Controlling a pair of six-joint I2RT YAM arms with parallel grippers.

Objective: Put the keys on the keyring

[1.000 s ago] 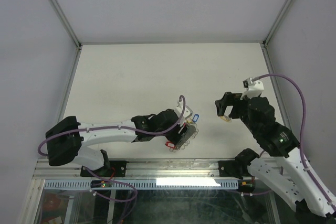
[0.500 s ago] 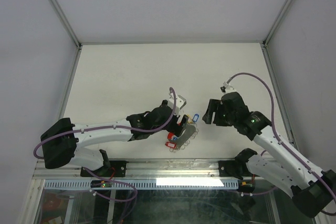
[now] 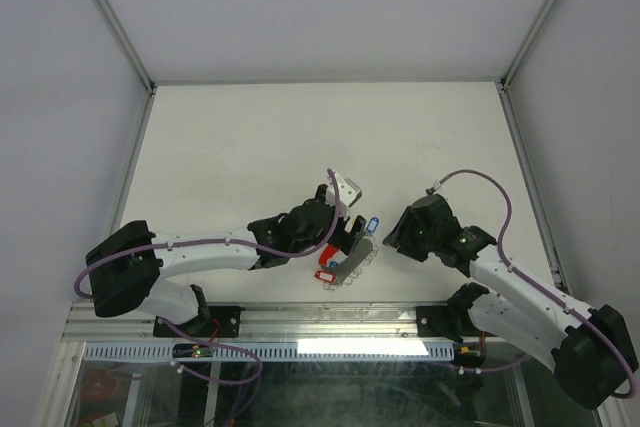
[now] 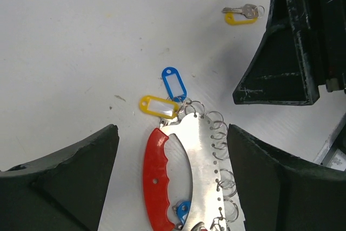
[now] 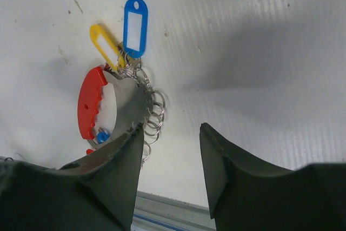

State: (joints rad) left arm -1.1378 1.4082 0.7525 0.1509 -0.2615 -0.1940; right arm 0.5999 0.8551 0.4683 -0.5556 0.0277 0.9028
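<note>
The counter (image 3: 250,137) is seen whole from a fixed camera set high above and behind the arm bases (image 3: 215,322), pointed downward. The two wrist views are taken close over the surface, from opposite sides. The keyring (image 4: 155,179) is shared by all three views.

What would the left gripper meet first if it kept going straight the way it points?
Probably the keyring, which lies on the table right between the open fingers of the left gripper in the wrist view. Height above it is unclear.
</note>
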